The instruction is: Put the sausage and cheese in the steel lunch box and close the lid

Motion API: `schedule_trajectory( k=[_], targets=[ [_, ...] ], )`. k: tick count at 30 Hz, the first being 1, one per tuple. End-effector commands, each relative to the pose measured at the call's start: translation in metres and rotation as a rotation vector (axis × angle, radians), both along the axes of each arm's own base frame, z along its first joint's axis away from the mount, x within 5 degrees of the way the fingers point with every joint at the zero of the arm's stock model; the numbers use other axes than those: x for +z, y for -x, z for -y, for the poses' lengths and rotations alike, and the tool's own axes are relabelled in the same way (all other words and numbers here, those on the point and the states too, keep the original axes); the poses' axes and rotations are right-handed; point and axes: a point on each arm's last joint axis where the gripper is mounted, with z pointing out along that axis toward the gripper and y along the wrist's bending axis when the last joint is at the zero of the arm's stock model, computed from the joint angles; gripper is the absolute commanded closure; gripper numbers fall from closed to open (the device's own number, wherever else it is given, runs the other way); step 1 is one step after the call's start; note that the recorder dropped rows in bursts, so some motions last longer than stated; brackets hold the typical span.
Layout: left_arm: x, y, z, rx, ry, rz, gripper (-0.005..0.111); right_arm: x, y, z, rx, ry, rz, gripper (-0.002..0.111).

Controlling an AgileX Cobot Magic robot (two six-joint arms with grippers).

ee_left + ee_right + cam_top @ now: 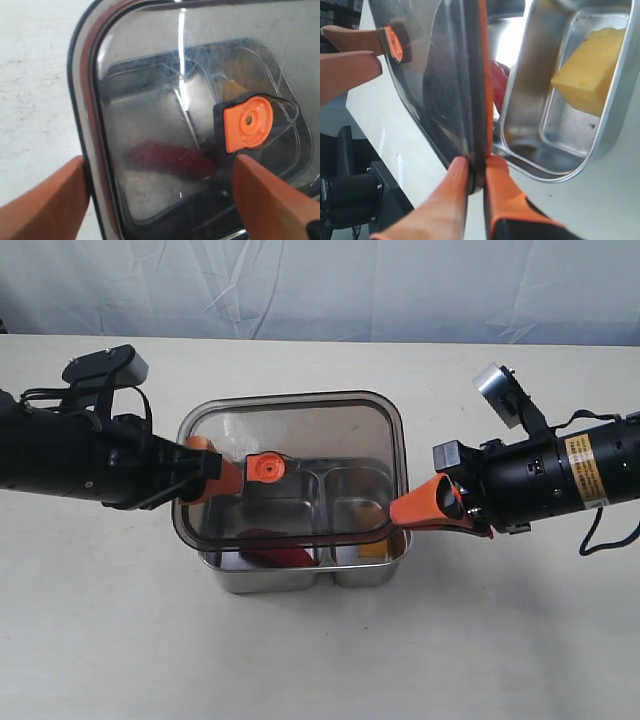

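Note:
The steel lunch box stands mid-table. The red sausage lies in its left compartment and the yellow cheese in its right one. The dark translucent lid hovers over the box, shifted back so the box's front strip shows. My right gripper is shut on the lid's right rim. My left gripper is open at the lid's left edge, one finger outside the rim and the other over the lid near the orange valve. The sausage shows dimly through the lid.
The box and both arms are on a pale tabletop. A white cloth backdrop hangs behind its far edge. The black arm bodies flank the box on both sides.

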Motion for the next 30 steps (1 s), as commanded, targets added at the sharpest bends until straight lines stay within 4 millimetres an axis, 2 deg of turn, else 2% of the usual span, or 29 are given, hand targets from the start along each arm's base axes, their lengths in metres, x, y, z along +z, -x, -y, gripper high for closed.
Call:
schedule_trajectory(
  k=[1,4,6,9,11,30],
  targets=[
    [0.0029,0.0056,0.0063,-0.044,0.031,-0.025,0.034,0.005,-0.0001,-0.0034,-0.011,-0.031,-0.019,0.109],
    [0.0029,0.005,0.0059,-0.034,0.031,-0.024,0.034,0.0038,-0.0018,-0.0026,-0.027,-0.015,-0.009,0.103],
    [0.0029,0.0048,0.0058,-0.033,0.03,-0.023,0.034,0.0028,-0.0032,-0.0019,-0.04,-0.002,-0.002,0.093],
    [0.0029,0.0045,0.0056,-0.029,0.028,-0.02,0.034,0.0022,-0.004,-0.0014,-0.049,0.006,0.003,0.07],
    [0.0029,0.0044,0.0055,-0.028,0.027,-0.019,0.034,0.0019,-0.0045,-0.0011,-0.054,0.011,0.006,0.061],
    [-0.0027,0.0108,0.0026,-0.072,-0.04,-0.083,0.034,0.0019,-0.0034,-0.0014,-0.047,0.005,0.0,0.062]
  ],
)
